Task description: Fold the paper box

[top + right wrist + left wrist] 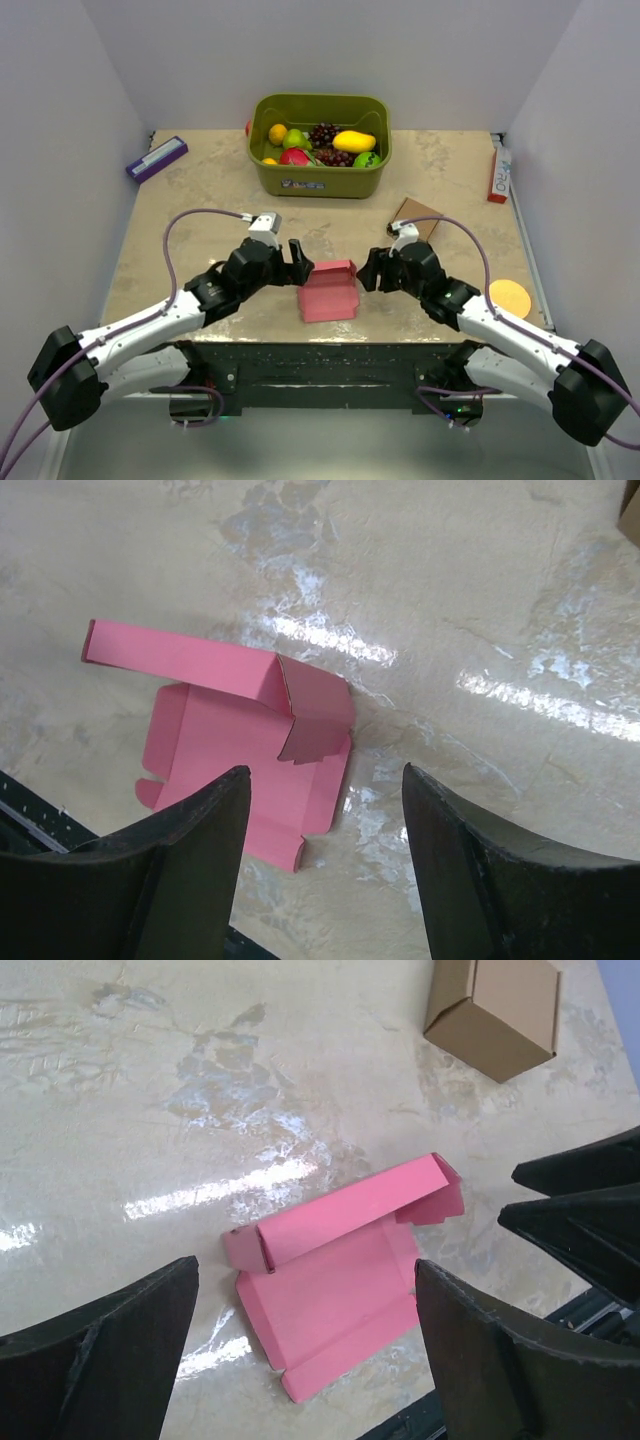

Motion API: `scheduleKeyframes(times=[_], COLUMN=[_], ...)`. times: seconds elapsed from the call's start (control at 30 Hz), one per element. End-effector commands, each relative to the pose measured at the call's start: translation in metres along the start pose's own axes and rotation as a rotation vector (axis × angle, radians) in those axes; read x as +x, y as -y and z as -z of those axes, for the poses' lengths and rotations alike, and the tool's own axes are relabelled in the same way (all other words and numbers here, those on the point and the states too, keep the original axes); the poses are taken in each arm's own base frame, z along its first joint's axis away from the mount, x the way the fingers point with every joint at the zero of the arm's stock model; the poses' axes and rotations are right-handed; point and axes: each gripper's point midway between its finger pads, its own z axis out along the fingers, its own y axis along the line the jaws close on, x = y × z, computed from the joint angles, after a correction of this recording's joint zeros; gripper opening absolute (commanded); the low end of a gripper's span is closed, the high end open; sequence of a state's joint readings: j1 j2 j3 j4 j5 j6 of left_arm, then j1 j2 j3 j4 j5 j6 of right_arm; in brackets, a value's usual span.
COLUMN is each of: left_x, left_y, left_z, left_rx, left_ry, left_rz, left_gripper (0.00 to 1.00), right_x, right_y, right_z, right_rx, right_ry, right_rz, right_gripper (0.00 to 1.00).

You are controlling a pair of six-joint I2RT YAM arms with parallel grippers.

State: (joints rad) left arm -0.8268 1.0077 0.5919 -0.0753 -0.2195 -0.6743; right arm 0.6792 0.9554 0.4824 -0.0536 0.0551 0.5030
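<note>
Between the left gripper (299,262) and right gripper (368,270), the box (329,293) lies half folded on the table (200,200), and both jaws are spread and empty, ready to push its sides.

The counter (200,200) has a beige, marbled, glossy top. Plain pale grey panels enclose it on three sides: left wall (60,150), rear wall (330,50), right wall (590,120). A dark metal frame (320,365) runs along its near edge. Bright glare patches (230,1195) lie on the surface.
</note>
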Motion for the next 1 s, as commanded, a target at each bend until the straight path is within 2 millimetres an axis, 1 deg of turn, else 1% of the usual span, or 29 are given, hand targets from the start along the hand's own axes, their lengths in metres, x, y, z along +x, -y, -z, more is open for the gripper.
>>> scheduleKeyframes(times=[0.0,0.03,0.07,0.1,0.13,0.17,0.2,0.23,0.33,0.43,0.47,0.53,0.57,0.6,0.63,0.67,0.7,0.73,0.77,0.97], left_x=[0.006,0.005,0.01,0.007,0.01,0.01,0.009,0.011,0.013,0.013,0.012,0.014,0.015,0.014,0.017,0.017,0.016,0.019,0.02,0.027], left_y=[-0.004,-0.008,-0.011,-0.01,-0.011,-0.011,-0.01,-0.012,-0.017,-0.017,-0.016,-0.018,-0.018,-0.017,-0.018,-0.017,-0.016,-0.017,-0.017,-0.014], left_z=[-0.011,-0.014,-0.017,-0.02,-0.023,-0.024,-0.026,-0.028,-0.032,-0.035,-0.036,-0.038,-0.038,-0.039,-0.04,-0.041,-0.041,-0.042,-0.043,-0.045], left_rx=[-0.009,-0.016,-0.021,-0.004,0.001,0.009,0.02,0.013,0.008,0.022,0.024,0.024,0.027,0.036,0.036,0.04,0.049,0.049,0.053,0.093], left_ry=[-0.027,-0.028,-0.042,-0.034,-0.034,-0.034,-0.025,-0.031,-0.032,-0.033,-0.031,-0.034,-0.036,-0.031,-0.039,-0.04,-0.035,-0.043,-0.042,-0.048], left_rz=[0.032,0.041,0.044,0.058,0.069,0.075,0.081,0.083,0.084,0.092,0.09,0.092,0.094,0.095,0.096,0.096,0.099,0.101,0.103,0.096], left_gripper=[0.93,0.92,0.92,0.91,0.88,0.87,0.86,0.84,0.81,0.78,0.77,0.76,0.76,0.76,0.75,0.75,0.74,0.73,0.73,0.74], right_x=[-0.005,-0.004,-0.004,-0.005,-0.008,-0.002,-0.003,-0.003,-0.002,0.002,0.0,0.005,0.004,0.009,0.009,0.011,0.008,0.009,0.007,0.009], right_y=[-0.016,-0.015,-0.015,-0.008,-0.004,0.005,0.015,0.021,0.028,0.025,0.022,0.023,0.019,0.018,0.017,0.016,0.013,0.012,0.011,0.006], right_z=[-0.005,-0.006,-0.005,-0.006,-0.006,-0.004,-0.003,-0.002,0.002,-0.003,-0.005,-0.013,-0.016,-0.021,-0.023,-0.025,-0.027,-0.029,-0.03,-0.036], right_rx=[-0.051,-0.044,-0.037,0.004,0.031,0.078,0.135,0.172,0.202,0.185,0.173,0.18,0.157,0.154,0.146,0.136,0.121,0.119,0.113,0.083], right_ry=[0.032,0.029,0.031,0.042,0.059,0.03,0.045,0.05,0.061,0.048,0.049,0.019,0.014,-0.008,-0.01,-0.018,-0.008,-0.013,-0.007,-0.018], right_rz=[0.045,0.047,0.046,0.033,0.021,0.0,-0.012,-0.023,-0.052,-0.056,-0.048,-0.015,-0.002,0.012,0.017,0.028,0.033,0.037,0.042,0.077], right_gripper=[0.63,0.63,0.63,0.61,0.6,0.59,0.56,0.55,0.52,0.51,0.51,0.51,0.51,0.51,0.51,0.51,0.51,0.51,0.51,0.52])
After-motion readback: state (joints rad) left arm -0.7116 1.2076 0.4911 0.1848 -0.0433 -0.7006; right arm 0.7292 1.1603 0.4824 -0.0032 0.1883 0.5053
